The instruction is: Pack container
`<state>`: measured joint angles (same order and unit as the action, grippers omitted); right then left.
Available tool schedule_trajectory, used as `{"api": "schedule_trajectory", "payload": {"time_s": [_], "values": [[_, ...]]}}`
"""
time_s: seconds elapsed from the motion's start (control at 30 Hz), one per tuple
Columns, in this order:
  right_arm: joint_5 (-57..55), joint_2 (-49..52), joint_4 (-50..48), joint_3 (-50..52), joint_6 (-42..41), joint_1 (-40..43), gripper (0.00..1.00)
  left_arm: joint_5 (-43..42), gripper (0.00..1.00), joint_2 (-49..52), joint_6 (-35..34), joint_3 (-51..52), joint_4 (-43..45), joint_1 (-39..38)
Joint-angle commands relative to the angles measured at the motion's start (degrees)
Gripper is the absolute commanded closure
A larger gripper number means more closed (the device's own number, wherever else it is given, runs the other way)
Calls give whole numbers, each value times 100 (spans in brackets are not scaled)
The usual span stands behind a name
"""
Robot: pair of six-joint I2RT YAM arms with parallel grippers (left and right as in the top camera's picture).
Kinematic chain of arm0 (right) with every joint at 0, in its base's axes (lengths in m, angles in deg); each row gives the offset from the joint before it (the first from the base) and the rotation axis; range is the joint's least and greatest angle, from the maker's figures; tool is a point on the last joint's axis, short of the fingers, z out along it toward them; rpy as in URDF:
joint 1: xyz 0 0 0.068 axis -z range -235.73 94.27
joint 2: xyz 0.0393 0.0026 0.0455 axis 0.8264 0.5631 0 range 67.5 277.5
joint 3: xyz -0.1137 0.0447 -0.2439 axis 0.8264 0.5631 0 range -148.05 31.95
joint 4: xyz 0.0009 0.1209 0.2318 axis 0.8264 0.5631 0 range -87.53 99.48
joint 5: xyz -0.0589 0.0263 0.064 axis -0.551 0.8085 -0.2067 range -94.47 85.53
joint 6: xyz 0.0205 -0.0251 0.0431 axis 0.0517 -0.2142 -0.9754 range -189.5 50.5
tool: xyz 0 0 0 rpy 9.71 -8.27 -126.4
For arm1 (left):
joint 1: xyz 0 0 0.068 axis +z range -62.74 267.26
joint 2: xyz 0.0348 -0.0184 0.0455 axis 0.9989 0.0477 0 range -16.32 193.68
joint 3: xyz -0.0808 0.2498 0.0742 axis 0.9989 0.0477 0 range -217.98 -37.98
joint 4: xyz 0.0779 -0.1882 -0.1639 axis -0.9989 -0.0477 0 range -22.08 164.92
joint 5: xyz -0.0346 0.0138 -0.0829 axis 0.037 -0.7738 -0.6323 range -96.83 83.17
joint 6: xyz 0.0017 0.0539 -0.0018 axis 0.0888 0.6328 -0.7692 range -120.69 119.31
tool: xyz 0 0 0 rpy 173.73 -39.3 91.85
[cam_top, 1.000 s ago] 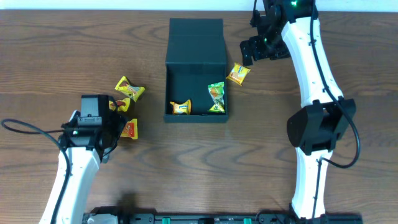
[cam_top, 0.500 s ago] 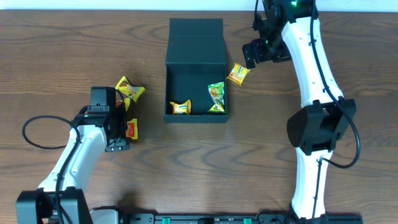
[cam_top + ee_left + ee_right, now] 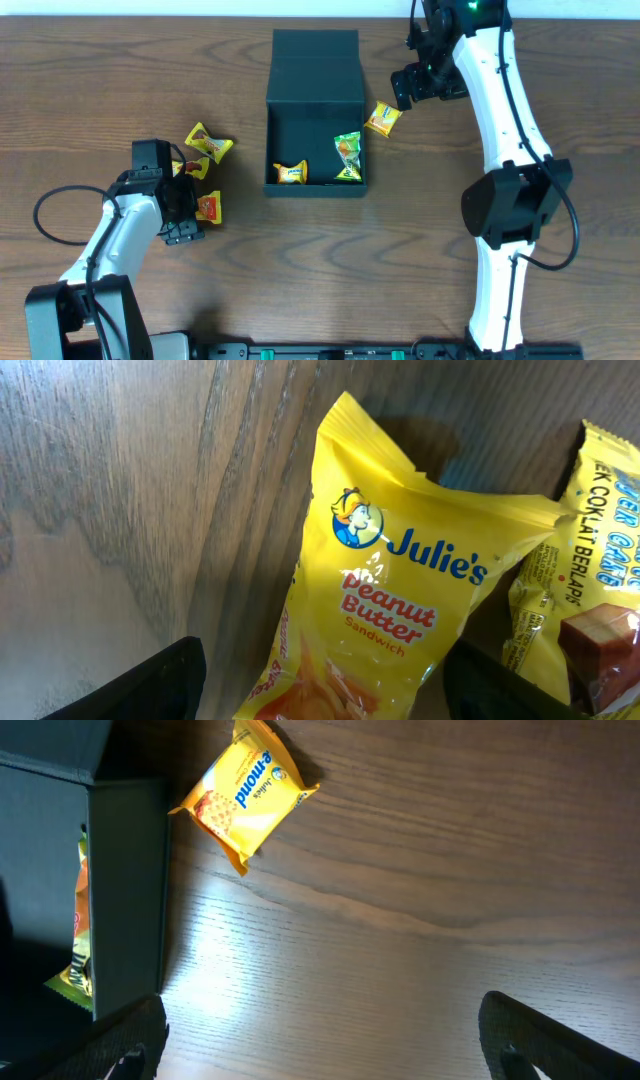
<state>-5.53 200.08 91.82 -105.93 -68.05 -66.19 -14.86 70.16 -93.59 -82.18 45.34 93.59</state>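
- 1 container (image 3: pixel 315 125) sits mid-table with its lid flap (image 3: pixel 315 60) laid open toward the far edge.
- It holds 2 packets against its near wall: a yellow packet (image 3: pixel 291 172) and a green packet (image 3: pixel 347 157).
- 4 more lie outside. 1 lone packet (image 3: pixel 382 119) is just beside the right wall. A cluster (image 3: pixel 208 143) of 3 lies to the left, well apart across open table (image 3: pixel 240 260).
- The left gripper (image 3: pixel 188 208) is spread, its fingers on either side of the peanut butter packet (image 3: pixel 390 600). Only its wrist view shows this.
- The right gripper (image 3: pixel 400 85) is spread wide and holds nothing, near the lone packet.
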Motion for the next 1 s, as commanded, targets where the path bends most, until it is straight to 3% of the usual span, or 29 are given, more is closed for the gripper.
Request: {"api": "schedule_trajectory", "payload": {"time_s": [0.0, 0.5, 0.57, 0.67, 0.73, 0.97], "values": [[-48, -181, 20, -96, -55, 37, 1, -98, 23, 44, 127, 33, -15, 31], [-48, -181, 28, -96, -52, 37, 1, -645, 22, 621, 424, 31, 57, 50], [-48, -181, 28, -96, -52, 37, 1, -640, 26, 621, 422, 31, 57, 52], [-50, -181, 26, -96, -52, 37, 1, -625, 51, 621, 424, 31, 57, 50], [-52, -181, 24, -96, -55, 37, 1, -586, 61, 621, 426, 31, 55, 52], [-114, -181, 17, -96, -52, 37, 1, -549, 66, 621, 955, -28, 55, 50]]}}
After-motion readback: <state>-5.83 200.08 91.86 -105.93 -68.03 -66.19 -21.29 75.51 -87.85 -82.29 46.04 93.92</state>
